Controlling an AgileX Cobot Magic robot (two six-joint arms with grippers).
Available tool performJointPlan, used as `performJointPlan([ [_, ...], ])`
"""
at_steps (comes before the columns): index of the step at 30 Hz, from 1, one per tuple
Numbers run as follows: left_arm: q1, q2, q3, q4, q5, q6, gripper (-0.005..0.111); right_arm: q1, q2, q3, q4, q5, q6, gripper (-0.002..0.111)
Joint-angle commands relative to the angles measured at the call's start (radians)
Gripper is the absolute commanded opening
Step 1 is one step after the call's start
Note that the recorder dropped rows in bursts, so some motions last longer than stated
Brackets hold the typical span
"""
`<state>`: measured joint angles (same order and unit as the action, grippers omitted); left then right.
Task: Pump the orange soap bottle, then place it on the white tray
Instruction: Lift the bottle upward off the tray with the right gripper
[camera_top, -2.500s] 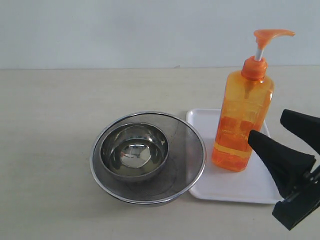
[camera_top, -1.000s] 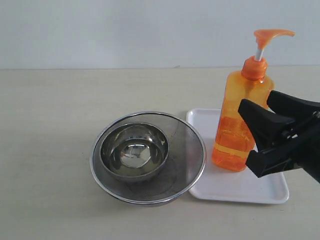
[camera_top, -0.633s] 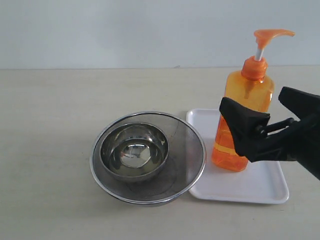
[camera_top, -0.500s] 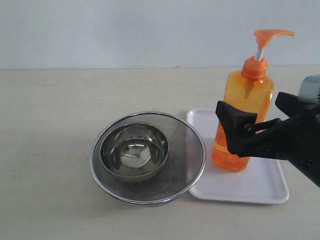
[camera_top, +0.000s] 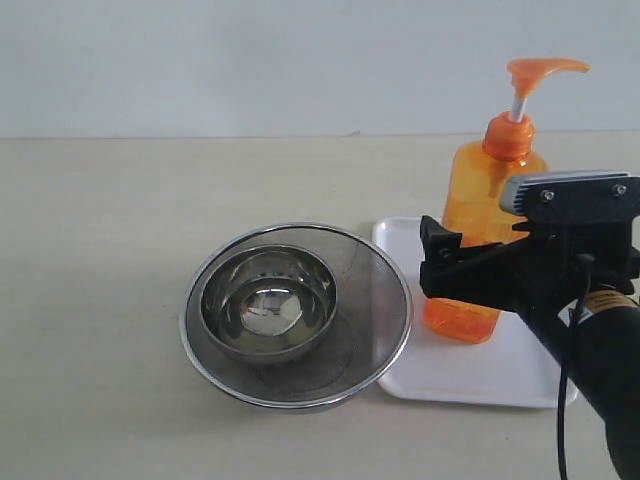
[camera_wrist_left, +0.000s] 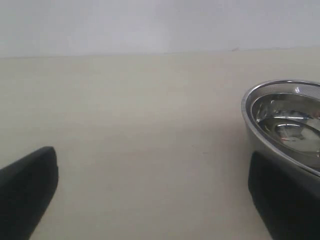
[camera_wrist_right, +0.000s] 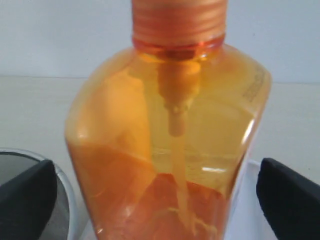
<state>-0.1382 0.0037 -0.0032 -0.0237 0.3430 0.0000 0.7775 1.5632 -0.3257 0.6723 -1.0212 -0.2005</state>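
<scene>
Black jaws wide astride orange soap bottle (camera_top: 476, 190)

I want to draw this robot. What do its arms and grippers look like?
The right gripper is black with flat, blocky fingers. It has a grey plate with screws, a black cable and a small yellowish label. Of the left gripper, only two black fingers show.
</scene>
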Motion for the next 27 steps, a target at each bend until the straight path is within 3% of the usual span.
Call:
performJointPlan([
  [1, 0.004, -0.004, 0.003, -0.009, 0.0, 0.008, 0.096, 0.0, 0.038, -0.016, 0.047, -0.083, 0.014, 0.105],
  [18, 0.004, -0.004, 0.003, -0.009, 0.0, 0.008, 0.096, 0.0, 0.182, -0.127, 0.125, -0.125, -0.016, 0.103],
  [21, 0.004, -0.004, 0.003, -0.009, 0.0, 0.008, 0.096, 0.0, 0.184, -0.127, 0.139, -0.13, -0.018, 0.081],
  [23, 0.004, -0.004, 0.003, -0.009, 0.0, 0.008, 0.096, 0.0, 0.184, -0.127, 0.141, -0.125, -0.018, 0.058],
  [26, 0.004, -0.004, 0.003, -0.009, 0.0, 0.008, 0.096, 0.0, 0.184, -0.127, 0.142, -0.114, -0.04, 0.008],
  [27, 0.004, -0.004, 0.003, -0.009, 0.0, 0.008, 0.096, 0.0, 0.184, -0.127, 0.144, -0.114, -0.049, 0.001],
])
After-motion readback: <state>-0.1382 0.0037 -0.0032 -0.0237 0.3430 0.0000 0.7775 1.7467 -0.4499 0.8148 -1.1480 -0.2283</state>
